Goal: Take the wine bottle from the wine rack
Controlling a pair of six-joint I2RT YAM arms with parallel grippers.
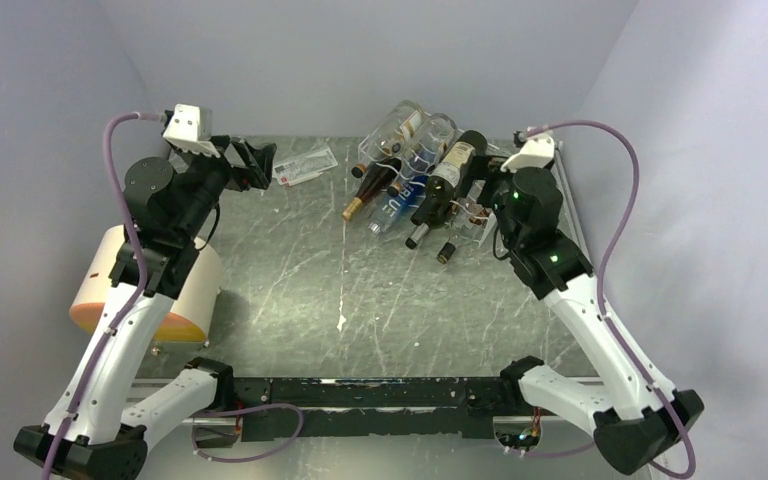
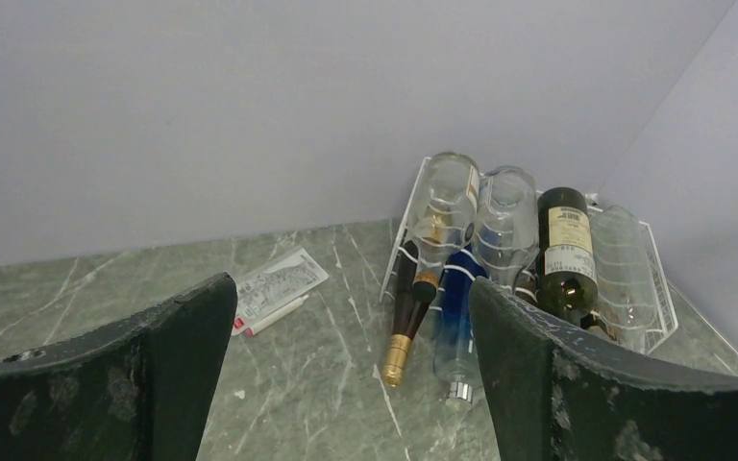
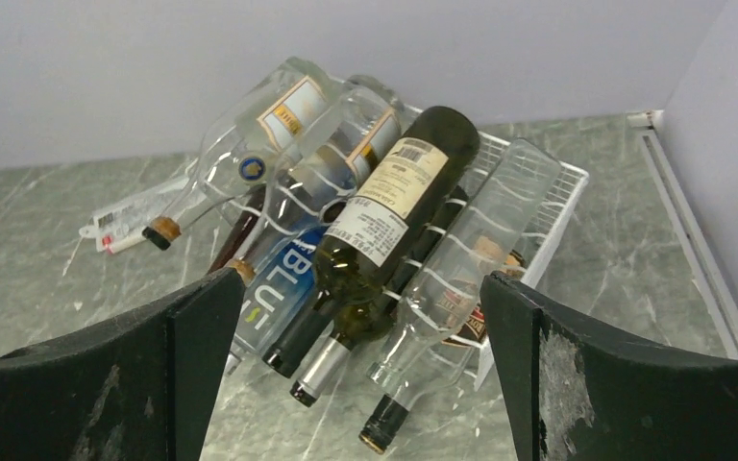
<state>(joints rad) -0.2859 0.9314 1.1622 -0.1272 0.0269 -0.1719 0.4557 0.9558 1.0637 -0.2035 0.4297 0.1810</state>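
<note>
Faces the right gripper (image 3: pixel 357 307) square onto the rack (image 3: pixel 562 192) in the far right corner, fingers spread wide and gripping nothing, likely to line up on a bottle. Holds the left gripper (image 2: pixel 346 307) well apart on the left, also wide and empty, probably to leave room. Finds the wine bottle (image 3: pixel 394 192) on the rack's top row: dark green, cream label, neck sloping toward the arms. Shares the cradles with clear bottles (image 3: pixel 471 250), a blue bottle (image 3: pixel 274 288) and a gold-capped bottle (image 2: pixel 399 351) beneath.

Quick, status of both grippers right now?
Left gripper: open, holding nothing.
Right gripper: open, holding nothing.
</note>
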